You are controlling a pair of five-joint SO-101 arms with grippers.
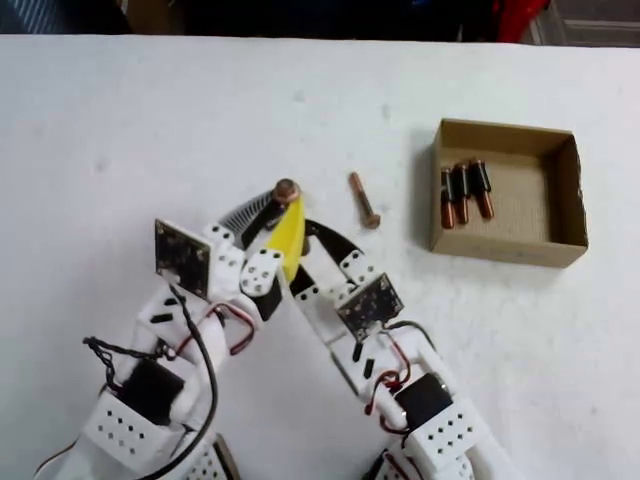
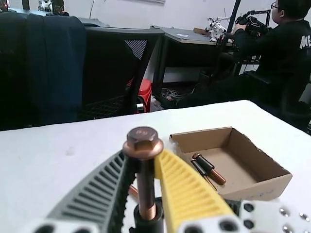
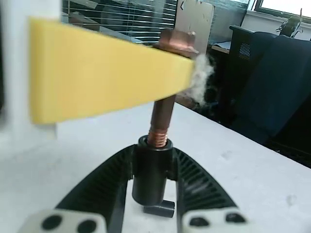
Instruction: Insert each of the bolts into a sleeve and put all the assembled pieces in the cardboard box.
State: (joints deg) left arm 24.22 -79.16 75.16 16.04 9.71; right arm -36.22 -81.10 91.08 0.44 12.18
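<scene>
White arms, black servos, red-black cables; jaws yellow, grey, black, ribbed.

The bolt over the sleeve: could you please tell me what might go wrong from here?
1. The bolt has only its threaded tip in the sleeve held by the right claw; any tilt could jam it or pop it out.
2. The left claw pinches the bolt near its fingertips, so pushing down may make it slip.
3. A loose bolt lies on the way to the cardboard box; carrying the piece across might knock it.
</scene>
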